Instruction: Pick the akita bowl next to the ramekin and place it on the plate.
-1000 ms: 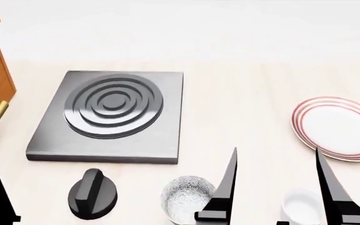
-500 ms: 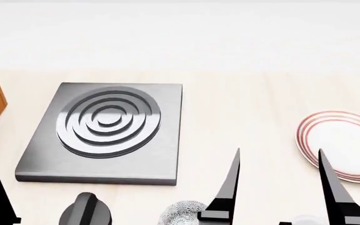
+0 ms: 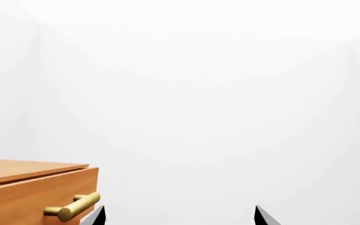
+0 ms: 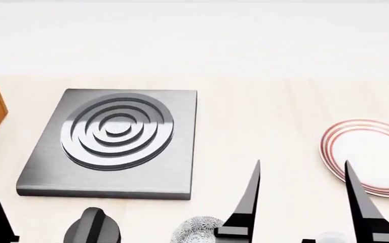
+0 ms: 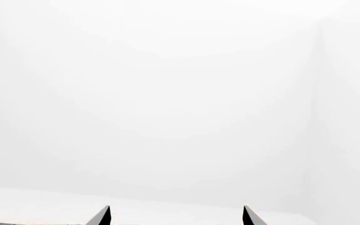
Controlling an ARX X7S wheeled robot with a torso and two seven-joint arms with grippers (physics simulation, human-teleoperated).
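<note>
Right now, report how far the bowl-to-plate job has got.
Nothing looks done: the plate is bare, and the akita bowl sits on the counter at the head view's bottom edge, beside the ramekin. Nothing is in hand; the right pincer stands open and empty. Grasping, carrying and placing all remain.

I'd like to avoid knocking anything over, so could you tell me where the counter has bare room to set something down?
Bare counter lies between the burner plate and the plate, and behind both toward the wall. The near edge is crowded: knob, akita bowl, ramekin and the right gripper.
</note>
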